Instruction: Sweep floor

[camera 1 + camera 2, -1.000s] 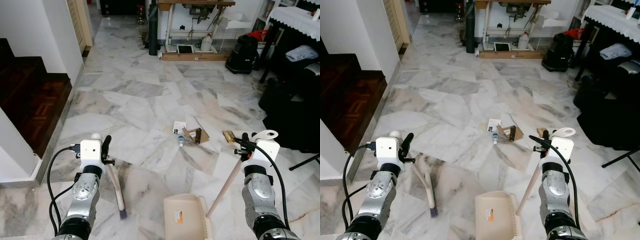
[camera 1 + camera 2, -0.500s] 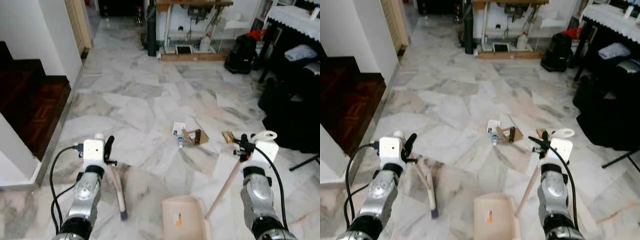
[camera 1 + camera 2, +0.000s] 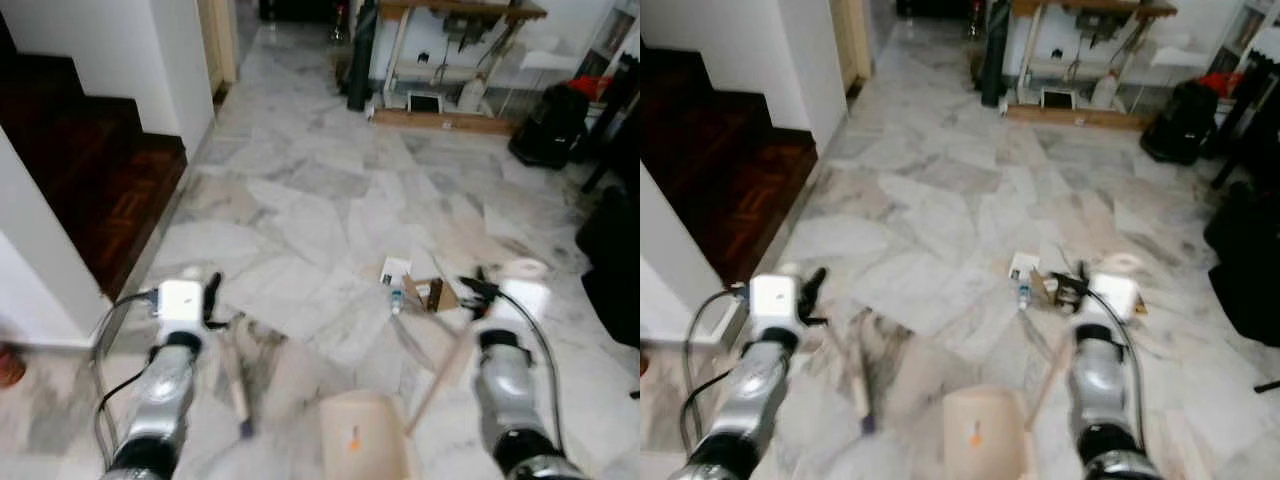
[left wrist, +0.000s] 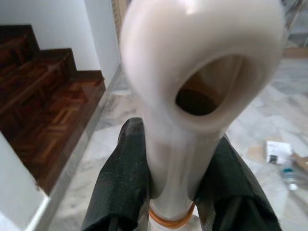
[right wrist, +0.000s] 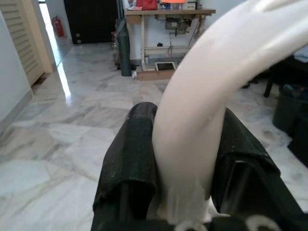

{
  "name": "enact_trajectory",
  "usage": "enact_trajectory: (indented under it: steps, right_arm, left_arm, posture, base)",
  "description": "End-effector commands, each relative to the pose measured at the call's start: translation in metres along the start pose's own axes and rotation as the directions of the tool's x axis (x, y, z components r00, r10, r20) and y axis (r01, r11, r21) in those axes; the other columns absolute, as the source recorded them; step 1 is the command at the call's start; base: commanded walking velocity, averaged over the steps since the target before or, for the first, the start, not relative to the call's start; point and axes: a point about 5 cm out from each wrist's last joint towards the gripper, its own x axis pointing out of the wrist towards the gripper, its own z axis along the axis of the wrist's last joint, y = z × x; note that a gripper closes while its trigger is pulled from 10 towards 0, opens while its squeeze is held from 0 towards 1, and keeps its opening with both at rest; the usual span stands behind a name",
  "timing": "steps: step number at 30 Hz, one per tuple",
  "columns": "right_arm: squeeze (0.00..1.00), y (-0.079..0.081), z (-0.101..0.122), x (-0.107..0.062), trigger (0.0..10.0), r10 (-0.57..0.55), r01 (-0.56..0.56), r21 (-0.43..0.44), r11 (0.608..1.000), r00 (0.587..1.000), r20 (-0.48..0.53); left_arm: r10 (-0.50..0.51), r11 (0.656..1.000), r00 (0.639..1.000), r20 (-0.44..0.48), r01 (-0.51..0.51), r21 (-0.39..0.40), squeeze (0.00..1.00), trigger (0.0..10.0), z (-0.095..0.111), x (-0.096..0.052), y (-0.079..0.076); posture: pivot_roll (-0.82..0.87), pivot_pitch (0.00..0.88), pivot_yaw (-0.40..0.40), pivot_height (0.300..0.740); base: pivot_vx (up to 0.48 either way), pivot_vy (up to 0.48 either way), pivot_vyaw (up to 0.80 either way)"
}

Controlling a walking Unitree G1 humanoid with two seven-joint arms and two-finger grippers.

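Camera swung left, blurred, robot likely repositioning; left gripper (image 4: 168,192) clamped on broom (image 3: 237,385), right gripper (image 5: 185,178) clamped on dustpan (image 3: 362,445) handle, litter (image 3: 412,293) unswept ahead.

Floor (image 3: 300,200): carries every item listed.
Stairs (image 3: 90,190): far left, rising away from the floor.
Litter (image 3: 410,292): a small cluster at floor centre-right, ahead of both arms.
Dustpan (image 3: 362,445): nearest the robot, between the arms, behind the litter as seen from the room.
Brush (image 3: 236,385): left of the dustpan, head down on the floor, its handle running up into the left tool (image 4: 168,192).
Dustpan handle (image 3: 440,370): slants up rightward from the pan into the right tool (image 5: 183,187).
Tabletop (image 3: 460,10): far end of the room, a box (image 3: 440,118) on the floor beneath it.
Bag (image 3: 548,125): on the floor to the right of that box.
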Motion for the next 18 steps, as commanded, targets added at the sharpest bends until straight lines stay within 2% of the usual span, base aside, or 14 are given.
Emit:
enact_trajectory:
  steps: [1,18]
  right_arm:
    - [0.00,-0.0147,0.0079,0.0037,10.0,-0.041,0.042,-0.014,0.999,0.999,0.033]
    - [0.00,-0.0113,0.0092,0.0051,10.0,-0.035,0.035,-0.011,0.999,0.999,0.035]
  left_arm:
    - [-0.038,0.999,0.998,0.050,0.039,-0.011,0.00,10.0,0.0115,0.0071,-0.0144]
    - [-0.038,0.999,0.998,0.052,0.038,-0.009,0.00,10.0,0.0124,0.0083,-0.0147]
  posture:
    - [-0.02,0.000,-0.040,0.740]
    - [-0.02,0.000,-0.045,0.740]
  base:
    - [0.480,0.000,0.00]
    - [0.480,0.000,0.00]
